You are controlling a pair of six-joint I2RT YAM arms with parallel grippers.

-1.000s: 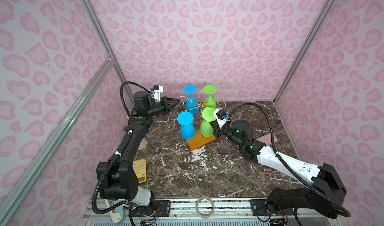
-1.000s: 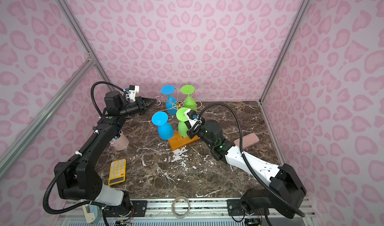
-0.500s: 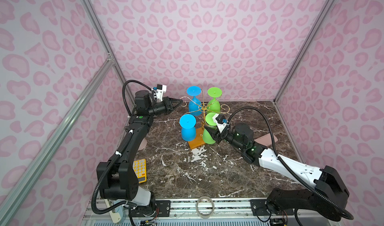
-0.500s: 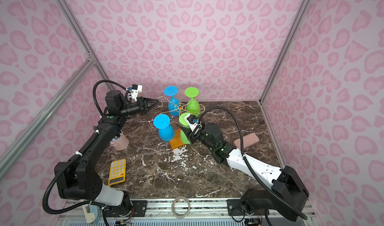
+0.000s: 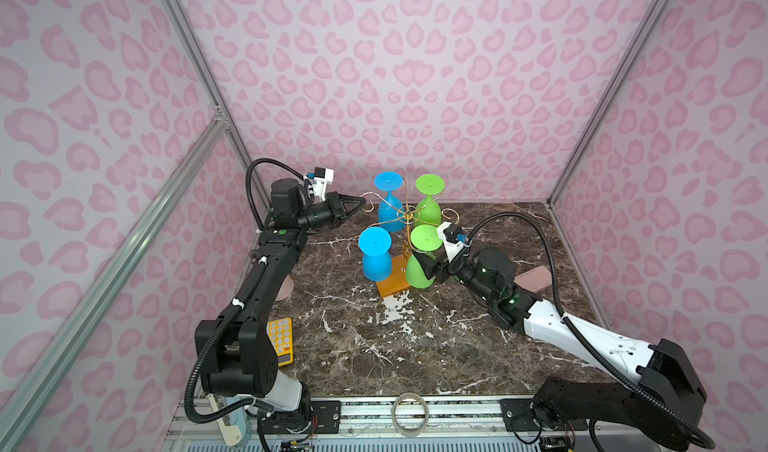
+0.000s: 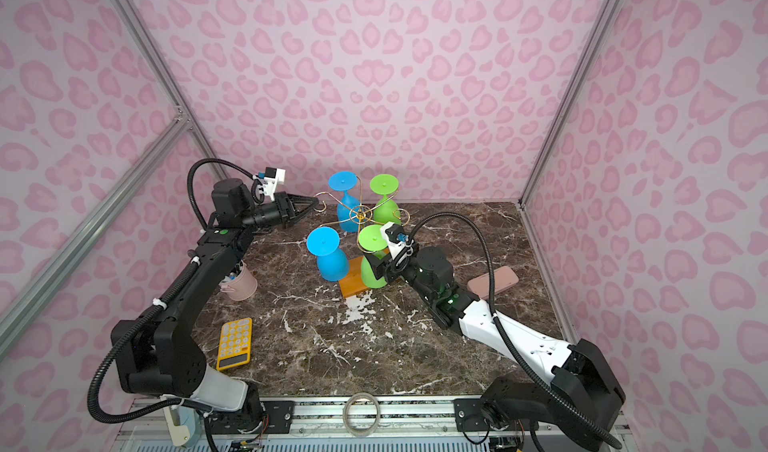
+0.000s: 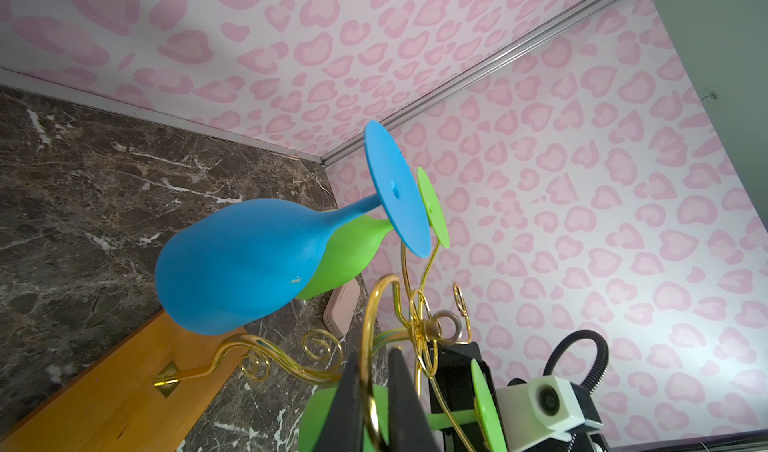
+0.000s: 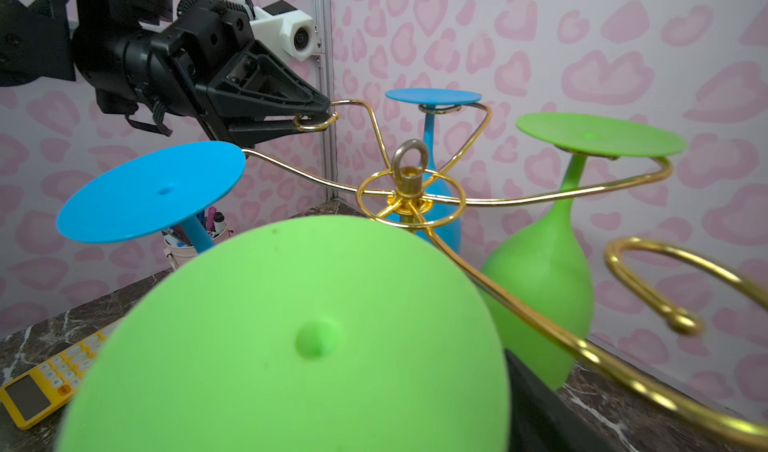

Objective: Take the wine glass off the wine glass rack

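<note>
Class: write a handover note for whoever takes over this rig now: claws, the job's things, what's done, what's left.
Left claw: shut on a scroll arm of the wine glass rack.
Right claw: open, at the bowl of the near green glass.
That glass is inverted beside the post; whether it has cleared its wire arm I cannot tell.
Hanging inverted: near blue glass, far blue glass, far green glass.
Done: no glass clearly off.
Left: lift the near green glass clear, set it down.

wine glass rack: glossy gold wire, wood base | wine glass: matt | table: marble
</note>
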